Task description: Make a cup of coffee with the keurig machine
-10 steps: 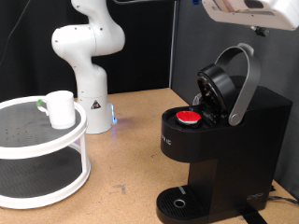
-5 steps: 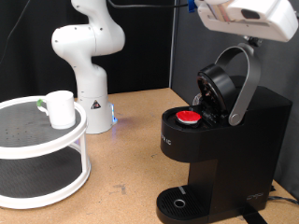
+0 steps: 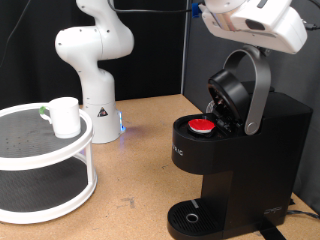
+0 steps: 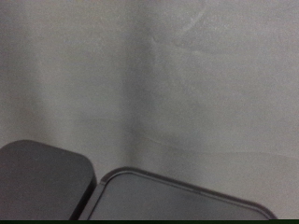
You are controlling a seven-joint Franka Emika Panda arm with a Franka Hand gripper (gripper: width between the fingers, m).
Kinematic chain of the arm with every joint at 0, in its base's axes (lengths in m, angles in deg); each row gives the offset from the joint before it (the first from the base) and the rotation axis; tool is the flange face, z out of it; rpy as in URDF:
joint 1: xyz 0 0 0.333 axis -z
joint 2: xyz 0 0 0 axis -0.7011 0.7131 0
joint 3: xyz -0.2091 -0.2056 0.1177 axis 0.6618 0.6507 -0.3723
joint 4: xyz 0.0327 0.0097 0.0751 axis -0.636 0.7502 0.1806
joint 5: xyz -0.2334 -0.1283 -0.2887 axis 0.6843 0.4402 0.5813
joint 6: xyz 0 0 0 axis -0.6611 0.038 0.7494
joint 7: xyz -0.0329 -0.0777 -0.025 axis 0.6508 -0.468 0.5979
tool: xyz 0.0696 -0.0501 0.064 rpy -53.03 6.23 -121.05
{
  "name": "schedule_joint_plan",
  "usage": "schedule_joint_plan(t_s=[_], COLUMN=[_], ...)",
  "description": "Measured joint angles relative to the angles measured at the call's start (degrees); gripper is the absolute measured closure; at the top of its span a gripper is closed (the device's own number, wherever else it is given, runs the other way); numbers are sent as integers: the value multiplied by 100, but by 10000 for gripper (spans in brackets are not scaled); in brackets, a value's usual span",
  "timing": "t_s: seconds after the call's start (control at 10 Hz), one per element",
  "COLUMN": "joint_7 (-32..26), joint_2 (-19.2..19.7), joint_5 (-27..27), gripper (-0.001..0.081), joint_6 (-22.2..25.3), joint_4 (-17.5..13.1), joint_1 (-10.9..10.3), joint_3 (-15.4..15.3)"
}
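The black keurig machine [image 3: 255, 150] stands at the exterior view's right with its lid raised. Its grey curved handle [image 3: 258, 92] points up. A small white pod with a red top [image 3: 202, 126] sits in the open chamber. My gripper [image 3: 248, 24] hangs right above the handle's top end; its fingers do not show clearly. The white cup [image 3: 65, 116] with a greenish handle stands on the upper tier of a white round rack [image 3: 45, 160] at the left, far from the gripper. The wrist view shows a black corner [image 4: 42, 182] and a grey curved edge [image 4: 177, 198] below a blurred grey background.
The white robot base [image 3: 95, 60] stands at the back left with a blue light at its foot. The machine's round drip tray [image 3: 190, 217] is bare. A tan tabletop [image 3: 140, 150] lies between rack and machine. A dark curtain hangs behind.
My hand has come down and to the left, from the top right corner to just over the handle's top. The handle has tipped slightly left. Cup and pod have not moved.
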Motion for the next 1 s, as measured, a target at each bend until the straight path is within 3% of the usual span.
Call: schedule_joint_plan(t_s=[0.6,1.0], joint_7=[-463,-472], joint_2=[0,33], joint_5=[20,359], gripper=[802,802], joint_6=[938,1067], joint_4=[36,126], joint_1=[387,508], joint_3=[368,513])
